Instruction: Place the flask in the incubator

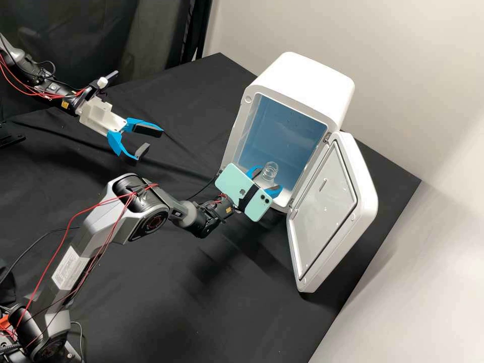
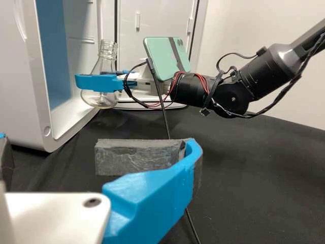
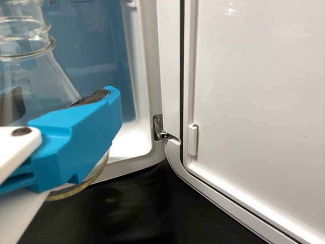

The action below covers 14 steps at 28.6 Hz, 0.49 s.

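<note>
holding clear flask (image 1: 270, 170) upright in right hand (image 1: 263, 181), clenched round its body below the neck, just outside open white incubator (image 1: 302, 83), low in front of the blue chamber (image 1: 275, 131). not yet resting on chamber floor. with door (image 1: 330, 201) swung wide beside it. hovering with left hand (image 1: 149, 140) released and spread wide, over black desk (image 1: 176, 292), well apart from incubator. carrying mint phone (image 1: 245, 192) strapped at right wrist.
</note>
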Available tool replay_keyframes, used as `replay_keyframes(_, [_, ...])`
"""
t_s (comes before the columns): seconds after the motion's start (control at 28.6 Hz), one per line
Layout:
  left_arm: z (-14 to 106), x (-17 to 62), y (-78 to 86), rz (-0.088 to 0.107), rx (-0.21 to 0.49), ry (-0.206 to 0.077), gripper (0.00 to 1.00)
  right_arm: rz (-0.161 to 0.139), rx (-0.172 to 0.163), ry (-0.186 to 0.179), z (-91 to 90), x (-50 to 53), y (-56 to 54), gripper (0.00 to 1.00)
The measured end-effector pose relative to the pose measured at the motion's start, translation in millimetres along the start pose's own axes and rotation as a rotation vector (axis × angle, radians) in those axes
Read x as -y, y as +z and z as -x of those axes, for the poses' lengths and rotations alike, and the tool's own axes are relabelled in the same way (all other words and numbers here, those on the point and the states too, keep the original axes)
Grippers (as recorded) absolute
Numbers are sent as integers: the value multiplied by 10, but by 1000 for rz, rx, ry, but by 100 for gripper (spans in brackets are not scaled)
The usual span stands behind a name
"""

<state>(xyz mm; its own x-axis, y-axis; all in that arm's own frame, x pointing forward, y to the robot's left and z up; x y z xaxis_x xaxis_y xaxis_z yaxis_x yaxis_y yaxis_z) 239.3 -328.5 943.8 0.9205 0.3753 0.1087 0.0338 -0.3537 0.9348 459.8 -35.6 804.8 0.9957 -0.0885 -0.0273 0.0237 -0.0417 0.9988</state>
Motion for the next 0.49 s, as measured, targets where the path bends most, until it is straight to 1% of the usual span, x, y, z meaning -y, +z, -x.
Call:
replay_keyframes(0.21, [0,0,0,0,0,0,100,1,-3,-2,-7,8,-19,0])
replay_keyframes(0.32, [0,0,0,0,0,0,100,2,-9,-2,-64,12,-40,0])
replay_keyframes(0.35, [0,0,0,0,0,0,100,-8,-13,0,-110,9,-51,0])
replay_keyframes(0.42, [0,0,0,0,0,0,100,-17,-21,-2,-181,4,-76,0])
replay_keyframes(0.49, [0,0,0,0,0,0,100,-23,-28,-16,-230,3,-95,0])
